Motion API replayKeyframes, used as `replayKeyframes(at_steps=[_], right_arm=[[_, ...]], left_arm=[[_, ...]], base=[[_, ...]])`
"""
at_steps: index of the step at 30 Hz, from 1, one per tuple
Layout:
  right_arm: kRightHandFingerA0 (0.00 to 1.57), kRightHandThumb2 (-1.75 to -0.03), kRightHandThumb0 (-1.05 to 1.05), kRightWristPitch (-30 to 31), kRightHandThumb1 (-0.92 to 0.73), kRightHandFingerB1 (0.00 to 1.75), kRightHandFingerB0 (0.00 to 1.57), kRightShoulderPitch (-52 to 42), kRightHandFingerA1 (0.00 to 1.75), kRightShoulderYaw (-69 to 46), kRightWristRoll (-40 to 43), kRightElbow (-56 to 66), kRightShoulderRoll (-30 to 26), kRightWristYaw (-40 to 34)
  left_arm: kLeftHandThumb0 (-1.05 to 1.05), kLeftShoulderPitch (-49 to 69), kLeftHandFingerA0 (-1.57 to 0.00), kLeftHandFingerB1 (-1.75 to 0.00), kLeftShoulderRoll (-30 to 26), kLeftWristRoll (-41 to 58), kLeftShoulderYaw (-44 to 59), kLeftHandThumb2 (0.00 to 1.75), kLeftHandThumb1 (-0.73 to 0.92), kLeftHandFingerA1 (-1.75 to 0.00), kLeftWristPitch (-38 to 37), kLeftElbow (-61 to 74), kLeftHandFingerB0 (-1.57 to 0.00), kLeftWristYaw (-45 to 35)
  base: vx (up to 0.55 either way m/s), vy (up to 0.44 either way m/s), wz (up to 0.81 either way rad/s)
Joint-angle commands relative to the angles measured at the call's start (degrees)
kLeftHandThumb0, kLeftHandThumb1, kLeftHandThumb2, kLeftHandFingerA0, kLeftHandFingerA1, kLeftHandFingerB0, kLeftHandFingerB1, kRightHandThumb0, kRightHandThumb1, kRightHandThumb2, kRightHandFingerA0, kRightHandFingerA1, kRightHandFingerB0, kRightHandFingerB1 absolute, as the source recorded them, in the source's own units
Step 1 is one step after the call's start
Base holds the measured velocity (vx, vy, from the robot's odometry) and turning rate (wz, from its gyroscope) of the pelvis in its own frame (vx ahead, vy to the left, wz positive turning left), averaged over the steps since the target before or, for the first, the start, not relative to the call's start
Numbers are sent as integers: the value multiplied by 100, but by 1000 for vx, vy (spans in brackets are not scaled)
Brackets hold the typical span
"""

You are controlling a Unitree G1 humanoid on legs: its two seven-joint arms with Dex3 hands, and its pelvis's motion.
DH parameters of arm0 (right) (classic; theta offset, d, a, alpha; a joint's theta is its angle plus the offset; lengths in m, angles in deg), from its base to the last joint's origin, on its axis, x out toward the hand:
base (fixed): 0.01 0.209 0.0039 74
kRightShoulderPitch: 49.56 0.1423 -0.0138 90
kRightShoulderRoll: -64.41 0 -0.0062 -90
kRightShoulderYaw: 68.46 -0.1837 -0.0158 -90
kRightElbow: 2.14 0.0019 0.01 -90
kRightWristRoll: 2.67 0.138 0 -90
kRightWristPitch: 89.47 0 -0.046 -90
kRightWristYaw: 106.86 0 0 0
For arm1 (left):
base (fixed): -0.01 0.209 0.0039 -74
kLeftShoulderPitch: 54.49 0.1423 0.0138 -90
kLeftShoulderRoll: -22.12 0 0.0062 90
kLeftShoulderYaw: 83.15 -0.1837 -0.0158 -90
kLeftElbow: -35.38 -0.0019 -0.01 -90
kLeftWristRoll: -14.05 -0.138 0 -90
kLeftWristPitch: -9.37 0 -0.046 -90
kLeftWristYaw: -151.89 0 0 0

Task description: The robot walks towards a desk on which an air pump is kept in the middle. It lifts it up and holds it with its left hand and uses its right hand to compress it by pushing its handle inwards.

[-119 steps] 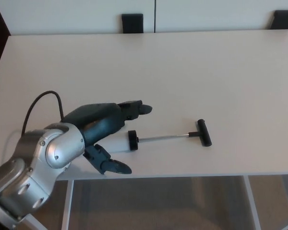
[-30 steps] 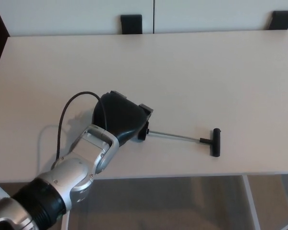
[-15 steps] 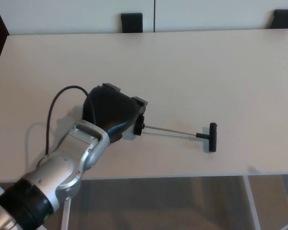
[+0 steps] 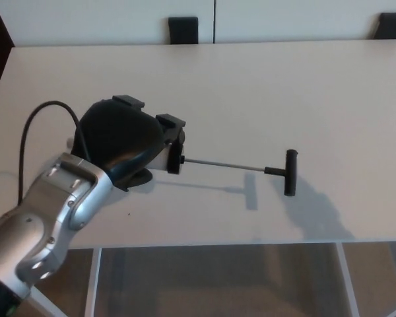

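From the head view, the left robot hand (image 4: 122, 142) is clenched around the barrel of the air pump (image 4: 175, 157); the barrel's black end cap and a short stretch of the pale barrel show at the hand's right edge, most of the rest hidden under the black palm. The pump appears lifted clear of the bench (image 4: 284, 86), judging by the shadow (image 4: 303, 208) cast on the surface below and to the right of the pump, apart from the pump itself. From the cap, the thin metal rod (image 4: 224, 165) runs out to the right of the hand, fully drawn out, and ends in the black handle (image 4: 290, 172), which sits crosswise to the rod and well away from the hand. The right robot hand is not in view. The step in hand seems to be holding the pump steady so the right hand can come in, and to do it well the left hand should keep the barrel firmly gripped and roughly level, with the rod pointing toward the robot's right side so the handle offers itself to the approaching palm. The push is best directed straight along the rod toward the left hand; pressing at an angle would likely bend the slender rod or twist the barrel in the grip. The silver forearm (image 4: 53, 211) and its black cable (image 4: 33, 125) lie behind the hand, clear of the rod's line.
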Motion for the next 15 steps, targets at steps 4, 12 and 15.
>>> replayKeyframes(at_steps=[4, 12, 15], right_arm=[[9, -115, -93, 497, -76, 9, 8, 824, 15, 339, -254, -1476, -25, -430], [0, -114, -88, 599, -72, 13, 0, 1090, 17, 517, -264, -2394, 124, -569], [0, -115, -85, 529, -72, 15, 0, 1116, 19, 557, -176, -2610, 235, -554]], left_arm=[[-22, 152, -73, -109, -37, 299, 310, 55, 69, -165, -393, 204, -55, -332], [-22, 198, -76, -98, 60, 227, 382, 55, 63, -162, -468, 181, -61, -334], [-20, 215, -72, -109, 86, 184, 386, 53, 65, -165, -478, 186, -56, -360]], base=[[0, 0, 0], [0, 0, 0], [0, 0, 0]])
